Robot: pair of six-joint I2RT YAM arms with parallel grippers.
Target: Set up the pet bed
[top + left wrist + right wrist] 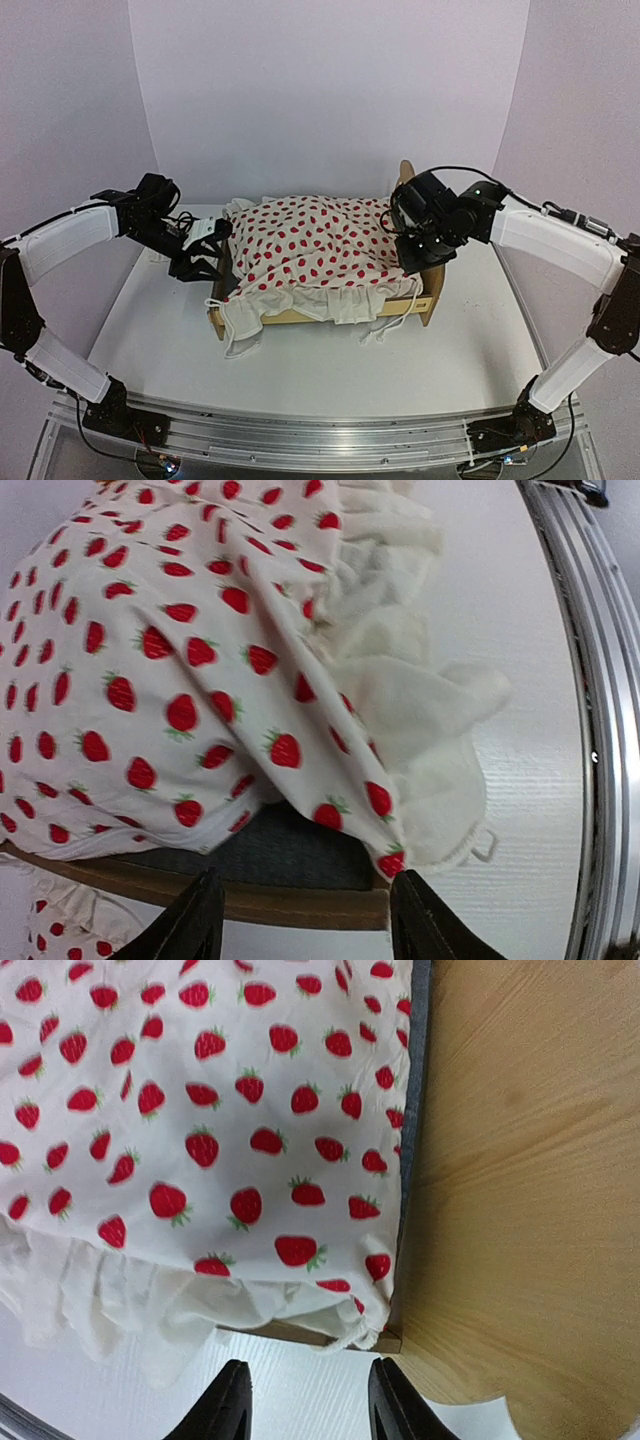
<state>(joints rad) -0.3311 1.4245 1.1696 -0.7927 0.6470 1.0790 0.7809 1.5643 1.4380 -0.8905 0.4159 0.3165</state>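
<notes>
Blanket point(320, 245), white ruffled cloth with red strawberries, drapes the light plywood pet bed point(432, 295). Left gripper point(305, 900) and right gripper point(310, 1370) sit at opposite ends, jaws apart, seemingly empty.

Bright, even light. A soft shadow lies on the white desk point(300, 370) under the red-dotted ruffled blanket point(310, 250). Wrist views bend at the edges.

Blanket point(310, 240): white with a red strawberry print, small green leaf tops. Ruffle point(420, 690): plain off-white. Pet bed point(520, 1160): light tan plywood, visible grain. Felt base point(290, 850): dark grey. Table point(300, 370): white.
</notes>
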